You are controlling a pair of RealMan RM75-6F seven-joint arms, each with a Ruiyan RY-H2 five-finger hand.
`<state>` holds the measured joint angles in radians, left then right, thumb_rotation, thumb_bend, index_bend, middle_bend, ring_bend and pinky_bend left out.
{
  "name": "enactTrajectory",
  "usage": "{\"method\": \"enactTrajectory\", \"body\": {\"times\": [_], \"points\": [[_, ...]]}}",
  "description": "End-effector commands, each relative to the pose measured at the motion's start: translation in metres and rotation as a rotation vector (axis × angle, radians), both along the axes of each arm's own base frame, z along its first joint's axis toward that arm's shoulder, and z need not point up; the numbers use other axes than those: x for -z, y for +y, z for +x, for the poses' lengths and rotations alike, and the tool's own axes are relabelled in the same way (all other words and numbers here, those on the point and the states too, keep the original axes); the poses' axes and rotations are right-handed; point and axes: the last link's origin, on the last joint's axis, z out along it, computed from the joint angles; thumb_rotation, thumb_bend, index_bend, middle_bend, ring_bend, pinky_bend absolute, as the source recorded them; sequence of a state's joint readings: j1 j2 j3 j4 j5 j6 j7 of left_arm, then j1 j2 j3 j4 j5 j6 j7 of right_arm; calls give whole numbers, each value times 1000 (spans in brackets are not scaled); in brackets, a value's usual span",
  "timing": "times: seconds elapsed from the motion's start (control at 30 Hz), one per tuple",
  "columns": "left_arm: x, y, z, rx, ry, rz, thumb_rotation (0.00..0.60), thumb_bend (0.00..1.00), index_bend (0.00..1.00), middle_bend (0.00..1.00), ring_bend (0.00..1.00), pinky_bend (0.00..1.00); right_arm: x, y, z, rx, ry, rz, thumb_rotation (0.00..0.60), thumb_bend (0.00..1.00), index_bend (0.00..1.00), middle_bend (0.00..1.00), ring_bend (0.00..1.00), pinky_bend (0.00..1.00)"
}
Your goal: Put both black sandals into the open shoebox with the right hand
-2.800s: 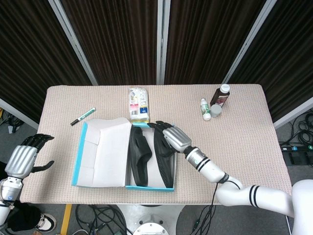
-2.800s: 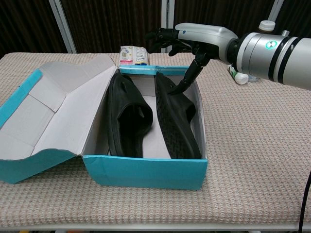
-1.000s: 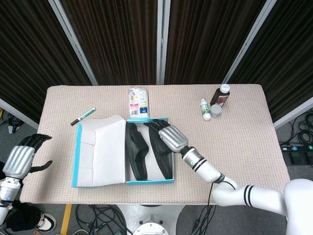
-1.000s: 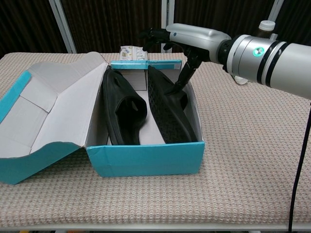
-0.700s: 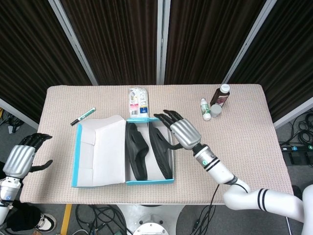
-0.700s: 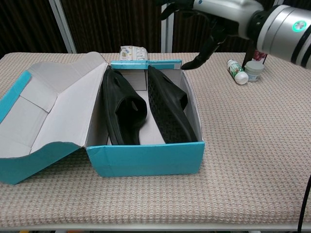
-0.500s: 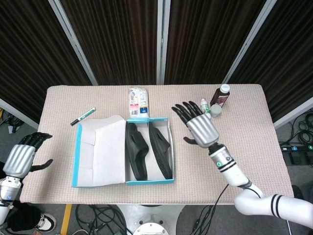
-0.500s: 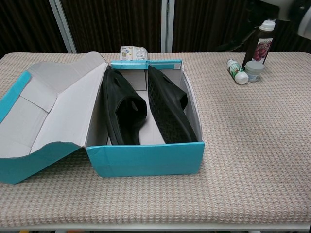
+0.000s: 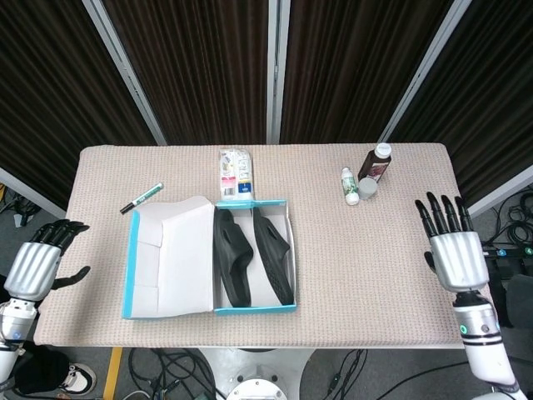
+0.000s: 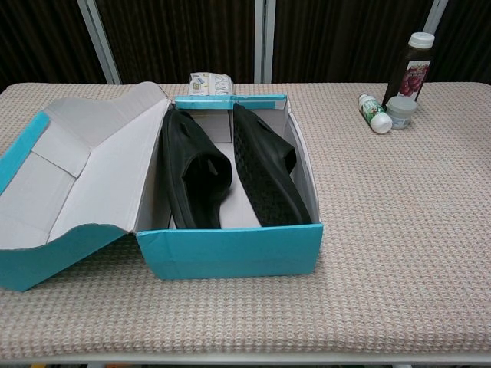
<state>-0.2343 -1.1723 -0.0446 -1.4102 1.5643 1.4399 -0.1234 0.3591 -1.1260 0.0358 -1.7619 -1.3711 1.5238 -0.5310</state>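
- Both black sandals, the left sandal (image 10: 196, 172) and the right sandal (image 10: 268, 172), lie side by side inside the shoebox (image 10: 230, 249), each tipped on edge so that the pair fits between the box walls.
- The shoebox lid (image 10: 84, 165) is folded out flat to the left (it remains attached along one long side), which keeps the opening unobstructed.
- The right robot hand (image 9: 454, 250) is at the right edge of the desk (image 9: 375, 250), well apart from the box. Its fingers are extended and spread, and it holds nothing.
- The left robot hand (image 9: 37, 262) hangs off the left edge of the desk, fingers loosely curved and apart, holding nothing. It has no part in this task.
- The chest view shows neither robot hand.
- Judgement: the placement step appears complete, since no sandal lies on the desk.
- Other items stand behind the box: a packet (image 9: 235, 175) just beyond its far end, a marker (image 9: 141, 197) near the lid, a dark bottle (image 10: 410, 69), a small white bottle (image 10: 372, 113) and a small jar (image 10: 400, 111).
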Motion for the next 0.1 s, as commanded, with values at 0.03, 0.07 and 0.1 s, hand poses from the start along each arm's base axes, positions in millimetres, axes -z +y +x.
{"method": "enactTrajectory", "body": {"times": [0.03,0.07,0.1], "points": [[0,1,-1,6,41,11,600,191,217,210,142,203,2,26,-22,54,6,-9,600,70,1,0,0,0],[0,1,-1,7,49,15,600,191,217,210,142,203,4,29,-25,61,1,-7,600,70,1,0,0,0],[0,1,-1,8,53,23,600,191,217,210,142,202,5,33,-30,69,-5,-5,600,71,0,0,0,0]]}}
